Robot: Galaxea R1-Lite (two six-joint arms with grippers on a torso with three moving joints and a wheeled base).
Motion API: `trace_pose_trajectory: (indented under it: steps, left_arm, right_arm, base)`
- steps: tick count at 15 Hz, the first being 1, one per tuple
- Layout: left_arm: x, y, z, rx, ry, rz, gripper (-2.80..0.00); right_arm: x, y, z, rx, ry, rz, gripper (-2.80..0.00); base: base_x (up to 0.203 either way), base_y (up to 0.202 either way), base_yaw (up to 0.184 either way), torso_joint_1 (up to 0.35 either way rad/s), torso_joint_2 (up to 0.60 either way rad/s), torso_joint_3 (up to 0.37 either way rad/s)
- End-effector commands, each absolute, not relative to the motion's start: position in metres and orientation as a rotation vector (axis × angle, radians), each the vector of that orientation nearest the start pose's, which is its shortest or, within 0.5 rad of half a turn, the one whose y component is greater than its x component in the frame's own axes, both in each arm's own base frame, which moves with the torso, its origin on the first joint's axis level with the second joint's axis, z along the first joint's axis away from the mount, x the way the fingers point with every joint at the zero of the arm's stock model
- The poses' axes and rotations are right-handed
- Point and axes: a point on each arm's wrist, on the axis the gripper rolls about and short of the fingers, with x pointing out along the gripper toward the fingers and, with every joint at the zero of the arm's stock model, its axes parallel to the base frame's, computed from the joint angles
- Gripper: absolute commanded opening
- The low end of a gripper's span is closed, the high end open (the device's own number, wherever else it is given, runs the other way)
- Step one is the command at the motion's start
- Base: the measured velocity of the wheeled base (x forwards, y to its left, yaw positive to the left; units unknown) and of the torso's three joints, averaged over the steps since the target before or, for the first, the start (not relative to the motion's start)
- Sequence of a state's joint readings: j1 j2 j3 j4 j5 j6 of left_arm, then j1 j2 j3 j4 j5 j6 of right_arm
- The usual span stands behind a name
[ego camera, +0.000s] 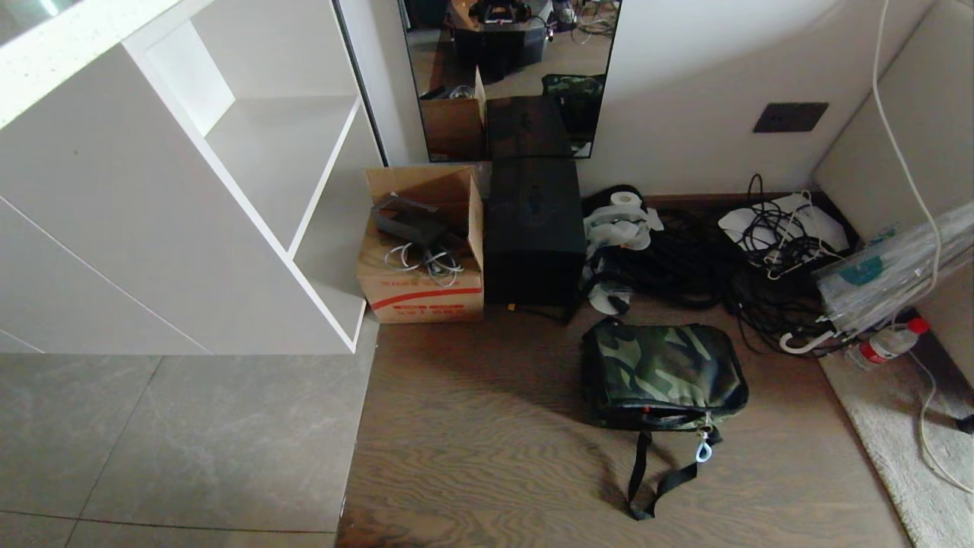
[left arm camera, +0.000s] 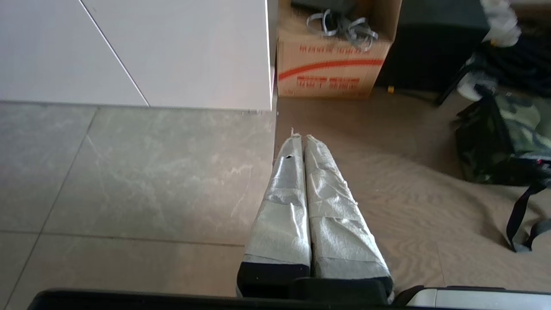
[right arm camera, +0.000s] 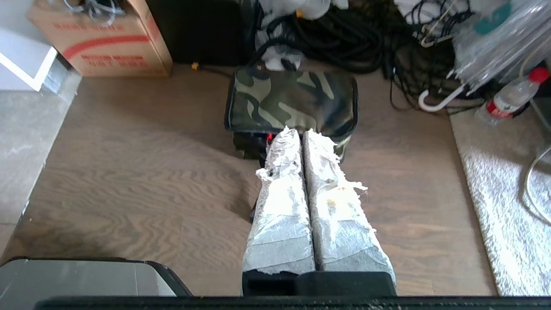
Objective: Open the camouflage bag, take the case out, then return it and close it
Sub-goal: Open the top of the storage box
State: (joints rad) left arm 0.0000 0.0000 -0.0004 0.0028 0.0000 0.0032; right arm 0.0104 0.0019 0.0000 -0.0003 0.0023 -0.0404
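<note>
Soft boxy camouflage bag [ego camera: 663, 373], green-patterned top, black sides: lies zipped on the brown wood-grain floor [ego camera: 487, 449], black strap [ego camera: 656, 476] trailing toward the robot, white clip [ego camera: 704, 451] on the zipper. Case: not visible. Printed cardboard box [ego camera: 423, 251] and tall black box [ego camera: 533, 232]: against the wall, beyond the bag. Left gripper [left arm camera: 300, 137]: tape-wrapped fingers pressed together, empty, above the floor. Right gripper [right arm camera: 301, 132]: fingers together, empty, tips pointing at the bag's near edge.
</note>
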Motion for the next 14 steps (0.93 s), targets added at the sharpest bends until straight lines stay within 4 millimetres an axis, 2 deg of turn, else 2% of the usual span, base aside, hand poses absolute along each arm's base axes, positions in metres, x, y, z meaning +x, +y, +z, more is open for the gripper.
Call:
trace_pose_trajectory:
  steps: [1, 14]
  left_arm:
    - [-0.0228, 0.0, 0.0756, 0.003, 0.003, -0.001, -2.8]
    - [-0.0227, 0.0, 0.0752, 0.002, 0.005, 0.0, -2.8]
  right_arm:
    - [-0.0227, -0.0002, 0.0755, -0.041, 0.001, 0.014, -2.8]
    - [-0.0227, -0.0002, 0.0755, -0.041, 0.001, 0.014, -2.8]
  base:
    - [0.0, 0.0, 0.0, 0.002, 0.01, -0.188]
    - [0.0, 0.0, 0.0, 0.002, 0.0, -0.197]
